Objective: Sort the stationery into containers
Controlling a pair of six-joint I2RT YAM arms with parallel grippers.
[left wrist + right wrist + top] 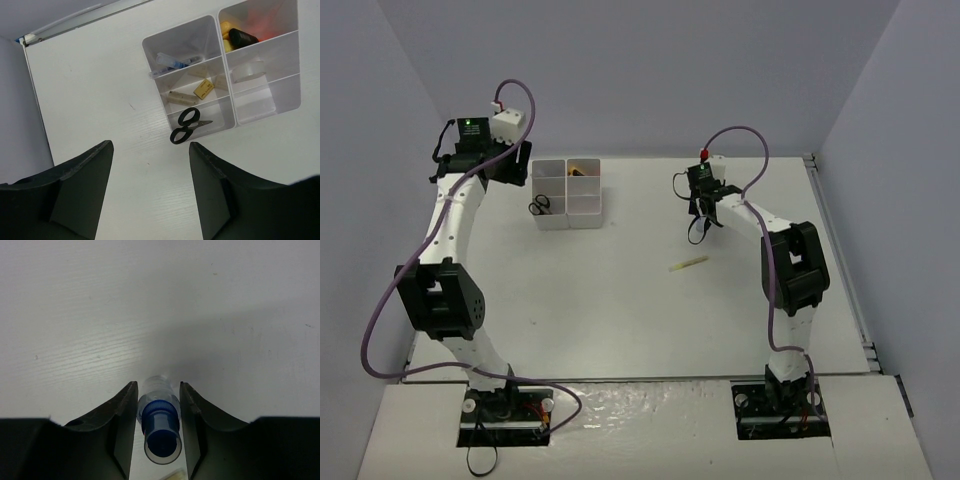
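The small blue-capped bottle (161,415) sat pinched in the right tool (159,390), a finger pressed against each side and its cap toward the wrist camera. It was right of centre over the counter (620,290), well apart from the white containers (222,60). A yellowish stick (687,265) lay nearby. The left tool (150,150) hung spread and empty near the containers, where black-handled scissors (187,125) stuck out of one compartment.

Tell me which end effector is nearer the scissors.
Left. The left end effector hangs just beside the scissors; the right end effector sits far off, straddling a blue-capped bottle.
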